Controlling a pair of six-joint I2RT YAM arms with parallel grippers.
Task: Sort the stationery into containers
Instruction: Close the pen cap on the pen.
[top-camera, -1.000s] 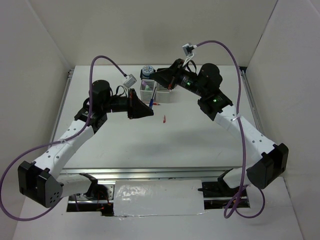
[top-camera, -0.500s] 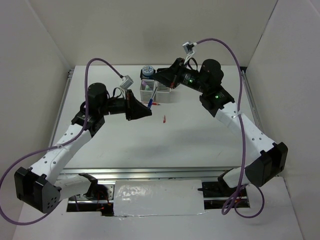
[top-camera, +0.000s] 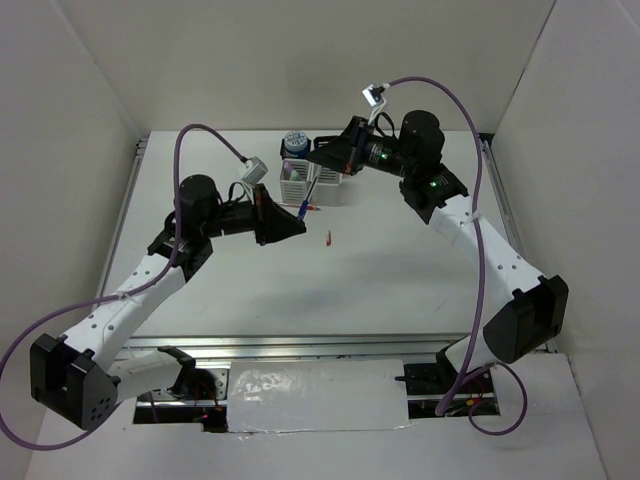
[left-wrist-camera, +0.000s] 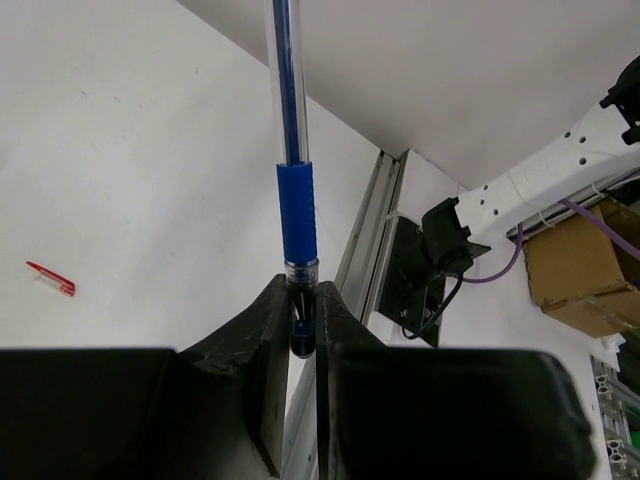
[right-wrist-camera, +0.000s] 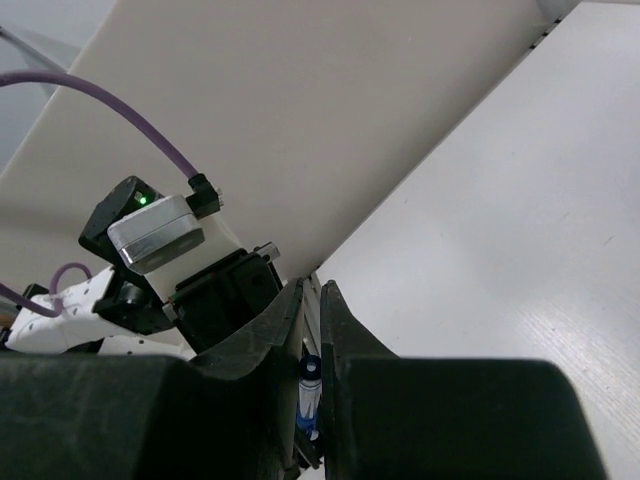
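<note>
Under everything, table: white flat tabletop (top-camera: 400, 290), carrying the cup block near its far edge.
Cup block: small square slotted plastic pen cups joined in one block (top-camera: 293, 183). The near walls are pale, and the far side is partly hidden by the right gripper.
Left gripper: black two-finger gripper (left-wrist-camera: 302, 292), near the cup block on its near-left side. The jaws are narrow, pinching the blue pen by its end.
Right gripper: black two-finger gripper (right-wrist-camera: 313, 290), just above the cup block. The jaws are narrow, closed about the blue pen's other end.
Blue roll: round blue roll (top-camera: 294, 142), poking up at the cup block's far-left corner.
Blue pen: thin clear plastic pen with a blue rubber grip (left-wrist-camera: 297, 205), pointing out of the left gripper toward the cup block's near side.
Red piece: small thin red piece (top-camera: 329, 239), flat on the table, near the cup block's near side and apart from it.
</note>
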